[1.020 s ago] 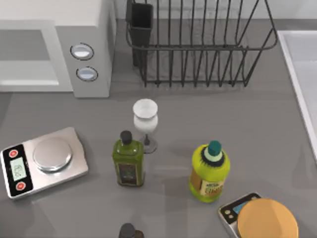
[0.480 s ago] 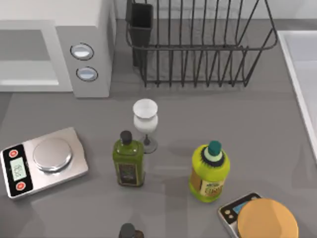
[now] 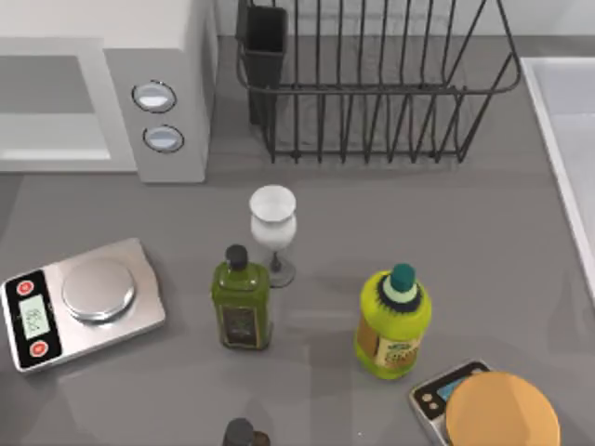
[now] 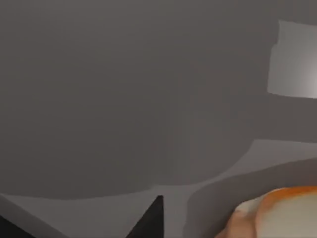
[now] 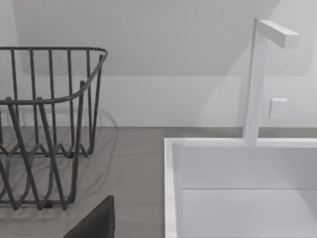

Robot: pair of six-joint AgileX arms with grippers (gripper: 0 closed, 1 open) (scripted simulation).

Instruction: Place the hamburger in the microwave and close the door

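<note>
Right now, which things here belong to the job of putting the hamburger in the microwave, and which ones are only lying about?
For the job:
hamburger
microwave

Lying about:
two scales
green bottle
yellow bottle
white goblet
wire rack
sink

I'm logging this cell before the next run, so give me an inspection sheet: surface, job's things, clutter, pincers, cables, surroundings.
Surface: grey table.
Job's things: microwave at the table's far left, cavity facing forward; hamburger near the left pincer, contact cannot be told.
Clutter: silver scale, green bottle, white goblet, yellow bottle, second scale carrying a tan disc, dark cap at the near edge.
Pincers: right pincer idle, facing the sink.
Cables: nothing seen.
Surroundings: black wire rack, white sink, faucet.
</note>
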